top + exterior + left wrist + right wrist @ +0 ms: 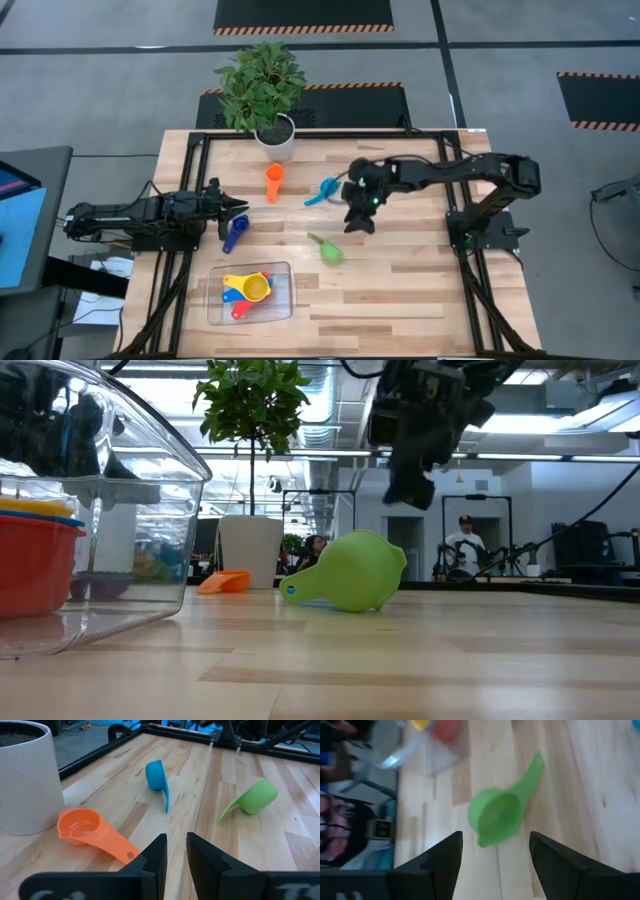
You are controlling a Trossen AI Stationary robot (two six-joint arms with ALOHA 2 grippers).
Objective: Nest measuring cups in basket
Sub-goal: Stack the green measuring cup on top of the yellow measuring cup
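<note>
The clear basket (282, 300), lower left of the high view, is already holding nested yellow, blue and red cups (250, 290). The green cup (328, 248), orange cup (274, 182), light blue cup (325, 189) and dark blue cup (234, 233) are lying loose on the table (420, 280). The right gripper (357, 221) is hovering partly open and empty near the green cup; the left gripper (236, 208), fingers nearly closed and empty, is waiting beside the dark blue cup.

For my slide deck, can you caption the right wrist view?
Open right gripper hovers above the tipped green measuring cup on the wooden table.

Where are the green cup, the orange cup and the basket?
green cup (331, 252), high view, on its bowl.
orange cup (79, 824), left wrist view, on the inside of its bowl.
basket (284, 304), high view, on a bare part of its clear floor.
</note>
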